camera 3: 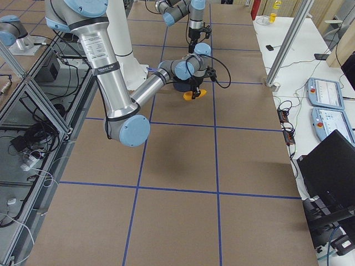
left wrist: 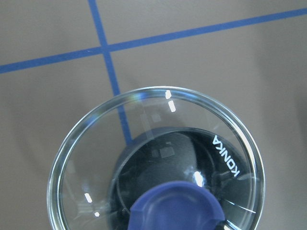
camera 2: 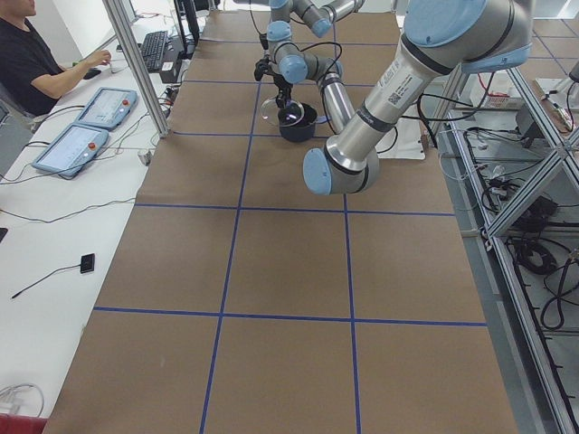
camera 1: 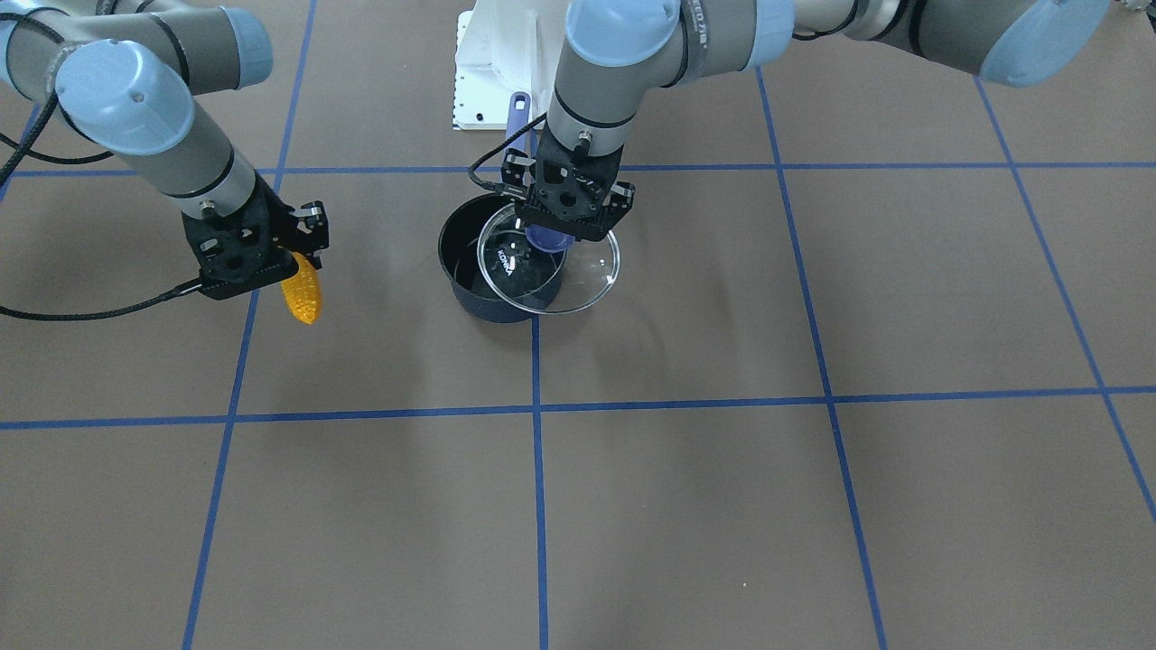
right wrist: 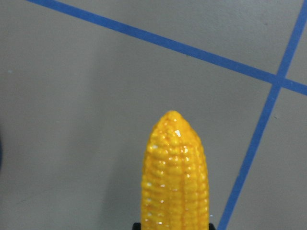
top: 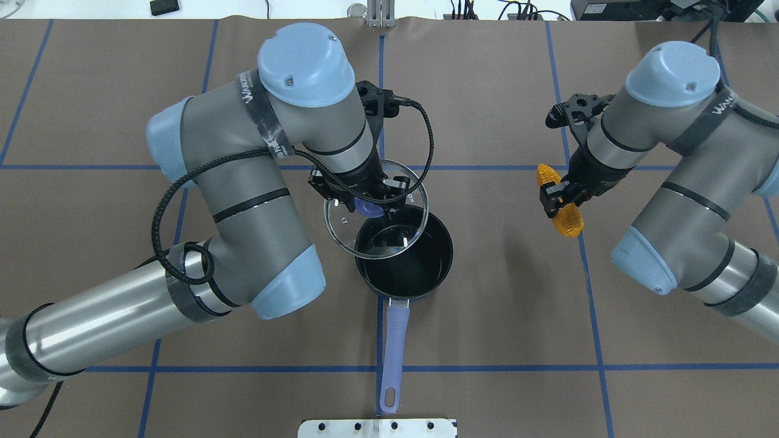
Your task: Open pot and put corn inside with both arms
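The dark navy pot (top: 405, 252) stands open mid-table, its purple-blue handle (top: 394, 350) pointing toward the robot. My left gripper (top: 365, 204) is shut on the knob (camera 1: 545, 238) of the glass lid (camera 1: 549, 260) and holds it lifted, shifted partly off the pot (camera 1: 488, 271). The lid fills the left wrist view (left wrist: 158, 163). My right gripper (top: 563, 198) is shut on the orange-yellow corn (top: 558, 199) and holds it above the table, well to the pot's right. The corn also shows in the front view (camera 1: 301, 289) and the right wrist view (right wrist: 175, 172).
A white mounting plate (top: 377, 427) lies at the table's near edge behind the pot handle. Blue tape lines (camera 1: 536, 406) grid the brown table. An operator (camera 2: 36, 63) sits at a side desk with tablets (camera 2: 77, 145).
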You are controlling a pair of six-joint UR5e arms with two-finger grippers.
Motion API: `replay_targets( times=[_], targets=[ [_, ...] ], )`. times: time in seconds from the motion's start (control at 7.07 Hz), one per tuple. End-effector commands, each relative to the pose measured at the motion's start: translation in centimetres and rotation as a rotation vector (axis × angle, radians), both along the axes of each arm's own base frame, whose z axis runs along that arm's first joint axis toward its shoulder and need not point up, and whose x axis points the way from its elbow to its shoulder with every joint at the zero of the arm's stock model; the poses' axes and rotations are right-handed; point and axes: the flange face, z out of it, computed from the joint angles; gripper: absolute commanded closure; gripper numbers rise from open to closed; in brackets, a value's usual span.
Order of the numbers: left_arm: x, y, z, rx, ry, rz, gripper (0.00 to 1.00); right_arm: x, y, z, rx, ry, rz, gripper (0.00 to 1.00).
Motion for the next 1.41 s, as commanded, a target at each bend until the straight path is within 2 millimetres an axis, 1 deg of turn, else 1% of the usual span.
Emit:
replay_targets(
  times=[0.0, 0.14, 0.28, 0.42, 0.57, 0.71, 0.85, 0.99, 1.13, 1.27],
  targets=[
    [-4.1, -1.7, 4.2, 0.030, -0.019, 0.004, 0.37, -4.9, 2.4, -7.8, -0.040, -0.068, 0.021, 0.71],
    [-5.9, -2.8, 6.2, 0.036, -0.025, 0.024, 0.37, -6.8, 3.4, -10.2, -0.038, -0.090, 0.005, 0.70],
    [-7.3, -3.2, 8.1, 0.057, -0.033, 0.045, 0.37, -9.2, 3.5, -12.6, -0.026, -0.105, -0.019, 0.69],
    [-8.7, -4.0, 9.9, 0.076, -0.046, 0.054, 0.37, -11.9, 3.8, -14.0, -0.027, -0.103, -0.044, 0.66],
    [-10.5, -4.9, 12.0, 0.084, -0.054, 0.073, 0.37, -13.5, 5.2, -13.7, -0.014, -0.089, -0.060, 0.35],
    [-12.7, -5.9, 15.0, 0.100, -0.072, 0.094, 0.37, -13.8, 5.5, -13.4, -0.014, -0.085, -0.063, 0.08],
    [-14.9, -6.7, 18.2, 0.121, -0.098, 0.109, 0.37, -13.9, 5.7, -13.3, -0.017, -0.083, -0.067, 0.00],
    [-17.1, -7.2, 21.5, 0.138, -0.127, 0.129, 0.37, -13.8, 5.8, -13.5, -0.014, -0.086, -0.067, 0.00],
    [-19.3, -7.2, 25.1, 0.150, -0.156, 0.155, 0.37, -13.4, 5.8, -13.7, -0.011, -0.091, -0.065, 0.00],
    [-20.6, -6.8, 28.1, 0.141, -0.179, 0.178, 0.37, -11.8, 3.9, -13.2, -0.007, -0.085, -0.025, 0.00]
  ],
)
